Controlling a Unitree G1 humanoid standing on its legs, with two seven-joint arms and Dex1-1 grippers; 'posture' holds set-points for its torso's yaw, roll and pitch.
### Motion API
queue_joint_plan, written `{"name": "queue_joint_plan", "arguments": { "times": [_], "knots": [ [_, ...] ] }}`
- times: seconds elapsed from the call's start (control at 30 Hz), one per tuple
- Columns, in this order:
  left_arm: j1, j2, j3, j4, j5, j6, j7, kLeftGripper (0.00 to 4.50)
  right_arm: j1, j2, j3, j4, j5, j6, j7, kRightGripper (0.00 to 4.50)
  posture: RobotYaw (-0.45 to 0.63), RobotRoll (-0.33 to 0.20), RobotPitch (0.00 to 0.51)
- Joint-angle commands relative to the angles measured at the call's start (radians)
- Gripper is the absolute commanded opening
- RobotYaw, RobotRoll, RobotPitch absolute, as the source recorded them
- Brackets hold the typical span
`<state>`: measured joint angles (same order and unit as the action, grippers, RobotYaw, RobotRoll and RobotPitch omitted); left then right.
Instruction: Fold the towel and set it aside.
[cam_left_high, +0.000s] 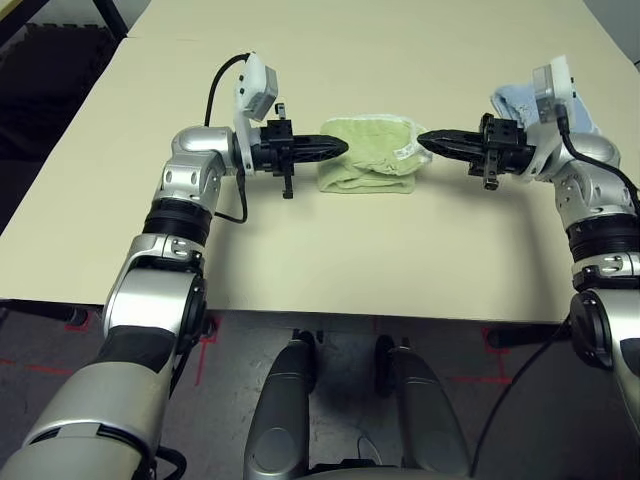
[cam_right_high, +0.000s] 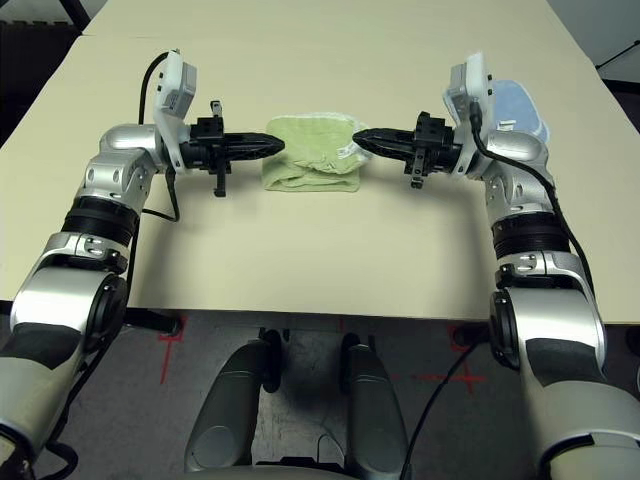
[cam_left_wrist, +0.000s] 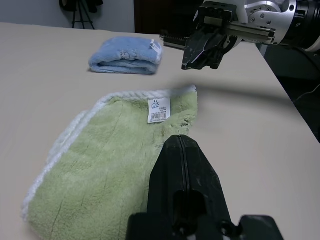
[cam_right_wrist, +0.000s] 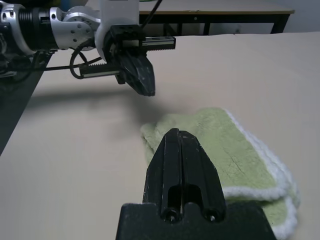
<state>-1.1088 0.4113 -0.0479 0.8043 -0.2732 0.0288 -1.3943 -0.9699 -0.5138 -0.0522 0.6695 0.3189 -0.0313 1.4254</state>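
The towel (cam_left_high: 368, 152) lies folded in a light green bundle with white edging on the table's middle, its white label (cam_left_wrist: 158, 109) facing up. My left gripper (cam_left_high: 338, 148) hovers over the towel's left end, shut, with nothing between its fingers. From the other side my right gripper (cam_left_high: 424, 140) points at the towel's right end, also shut and empty. The two tips face each other across the towel. In the wrist views each gripper, the left (cam_right_wrist: 142, 82) and the right (cam_left_wrist: 200, 52), hangs clear of the cloth.
A smaller light blue folded towel (cam_right_high: 520, 100) lies behind my right wrist at the far right of the table. The beige table (cam_left_high: 330, 250) has bare room in front of the green towel and to its left. A black cable (cam_left_high: 212, 95) loops off my left wrist.
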Motion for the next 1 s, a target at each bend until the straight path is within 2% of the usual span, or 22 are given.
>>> {"name": "queue_joint_plan", "arguments": {
  "times": [0.03, 0.37, 0.57, 0.73, 1.0],
  "knots": [
    [-0.005, -0.001, -0.006, -0.004, 0.019, 0.011, 0.001, 0.02, 0.011, -0.022, 0.061, 0.004, -0.089, -0.033, -0.027, 0.00, 0.05, 0.000, 0.249],
    [0.004, 0.008, -0.008, -0.009, 0.031, 0.013, 0.003, 0.02, -0.046, 0.003, 0.149, 0.268, -0.287, -0.155, -0.232, 0.00, 0.06, 0.000, 0.255],
    [0.006, 0.005, -0.005, 0.000, 0.036, 0.005, 0.008, 0.02, -0.089, 0.040, 0.137, 0.360, -0.312, -0.200, -0.291, 0.00, 0.06, 0.000, 0.257],
    [-0.008, -0.030, -0.001, 0.046, 0.041, -0.017, 0.035, 0.02, -0.118, 0.069, 0.131, 0.406, -0.318, -0.219, -0.334, 0.00, 0.07, 0.000, 0.257],
    [-0.073, -0.094, -0.018, 0.252, 0.130, -0.121, 0.167, 0.02, -0.137, 0.083, 0.125, 0.432, -0.319, -0.241, -0.349, 0.00, 0.06, 0.000, 0.253]
  ]
}}
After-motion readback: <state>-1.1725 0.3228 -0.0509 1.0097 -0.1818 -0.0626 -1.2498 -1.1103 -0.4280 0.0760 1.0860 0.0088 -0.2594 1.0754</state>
